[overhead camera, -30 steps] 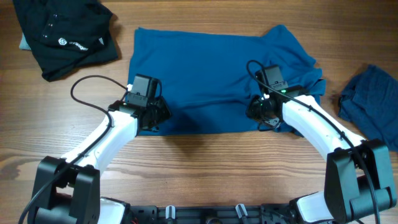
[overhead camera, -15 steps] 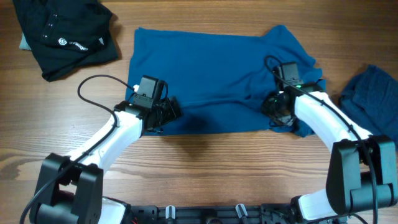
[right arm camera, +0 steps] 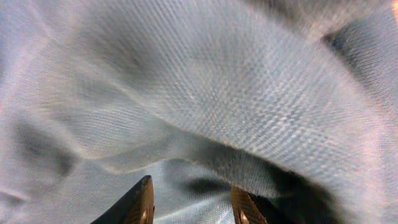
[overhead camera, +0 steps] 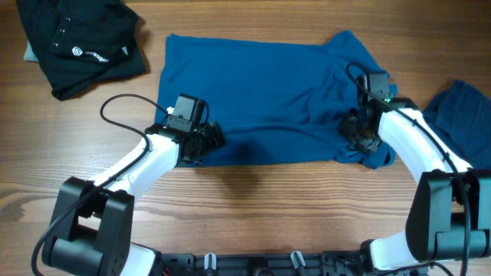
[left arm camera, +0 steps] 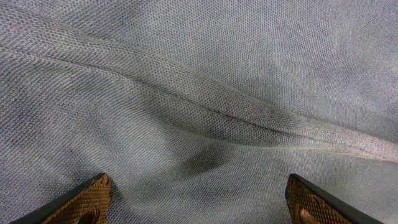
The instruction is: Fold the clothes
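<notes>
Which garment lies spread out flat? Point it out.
The mid-blue shirt in the centre. The black garment at top left and the darker blue garment at the right edge are both bunched up.

Black crumpled fabric garment with small white printed logo (overhead camera: 80, 46) lies well away from the left gripper (overhead camera: 213, 139), beyond it and off to its left, on the brown wood-grain table (overhead camera: 253, 207). Pale grey scrap (overhead camera: 29, 52) shows at that garment's outer edge; what it is cannot be told.

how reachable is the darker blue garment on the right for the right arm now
Probably yes. The darker blue garment lies beside the right arm, nothing standing between; the right hand is down on the crumpled right edge of the blue T-shirt and would have to lift off first.
</notes>
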Controlling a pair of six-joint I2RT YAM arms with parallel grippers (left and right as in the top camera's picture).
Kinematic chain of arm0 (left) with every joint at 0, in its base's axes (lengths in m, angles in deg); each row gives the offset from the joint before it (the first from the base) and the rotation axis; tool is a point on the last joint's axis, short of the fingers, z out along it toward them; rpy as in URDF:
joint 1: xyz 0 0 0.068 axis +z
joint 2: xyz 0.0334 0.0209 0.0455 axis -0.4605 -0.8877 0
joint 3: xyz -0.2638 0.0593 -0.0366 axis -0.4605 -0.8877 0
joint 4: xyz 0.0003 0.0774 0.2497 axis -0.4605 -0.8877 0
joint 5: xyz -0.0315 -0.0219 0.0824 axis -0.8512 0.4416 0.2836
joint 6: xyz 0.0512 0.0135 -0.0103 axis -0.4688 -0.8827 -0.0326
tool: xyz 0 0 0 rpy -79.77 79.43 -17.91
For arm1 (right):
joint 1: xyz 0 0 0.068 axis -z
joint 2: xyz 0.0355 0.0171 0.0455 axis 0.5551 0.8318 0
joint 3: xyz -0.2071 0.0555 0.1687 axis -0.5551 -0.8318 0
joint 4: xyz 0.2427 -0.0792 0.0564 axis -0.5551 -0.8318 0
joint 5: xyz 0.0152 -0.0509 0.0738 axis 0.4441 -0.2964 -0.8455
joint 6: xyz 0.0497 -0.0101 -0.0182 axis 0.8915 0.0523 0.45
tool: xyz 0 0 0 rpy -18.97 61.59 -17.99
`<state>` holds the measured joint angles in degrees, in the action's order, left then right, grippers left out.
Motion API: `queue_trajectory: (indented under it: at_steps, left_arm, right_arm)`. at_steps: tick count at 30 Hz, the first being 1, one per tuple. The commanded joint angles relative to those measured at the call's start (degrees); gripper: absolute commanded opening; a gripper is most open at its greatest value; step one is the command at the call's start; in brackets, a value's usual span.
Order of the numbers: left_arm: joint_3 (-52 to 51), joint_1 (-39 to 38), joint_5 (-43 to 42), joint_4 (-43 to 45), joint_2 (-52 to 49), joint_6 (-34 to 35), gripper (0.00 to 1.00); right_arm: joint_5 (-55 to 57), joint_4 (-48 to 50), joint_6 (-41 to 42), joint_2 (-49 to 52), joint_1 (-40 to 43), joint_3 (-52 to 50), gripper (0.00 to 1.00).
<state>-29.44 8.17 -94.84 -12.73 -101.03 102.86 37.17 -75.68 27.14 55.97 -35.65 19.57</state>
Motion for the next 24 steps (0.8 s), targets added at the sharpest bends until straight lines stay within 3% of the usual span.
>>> queue_trajectory:
  at_steps: [1,5,7,10,18,24]
  left_arm:
    - [0.2,-0.4,-0.2,0.7,-0.8,-0.1,0.91]
    - [0.2,-0.4,-0.2,0.8,-0.8,-0.1,0.91]
    - [0.2,-0.4,-0.2,0.9,-0.8,-0.1,0.91]
    - [0.2,-0.4,-0.2,1.4,-0.8,-0.1,0.93]
    - [0.2,-0.4,-0.2,1.6,-0.8,-0.1,0.94]
    - [0.2,-0.5,-0.2,1.6,-0.8,-0.1,0.95]
  right_arm:
    - [2.9,-4.5,-1.7,-0.4,0.3,8.0,0.42]
    - [2.8,-9.6,-2.6,-1.8,0.3,15.0,0.44]
    - [0.7,-10.0,-5.8,-1.9,0.3,17.4,0.57]
    - [0.1,-8.7,-11.1,-1.7,0.3,17.6,0.65]
    - [1.0,-10.7,-9.7,1.4,0.3,17.6,0.65]
    - [-6.4,-10.9,-4.9,4.7,0.2,17.6,0.60]
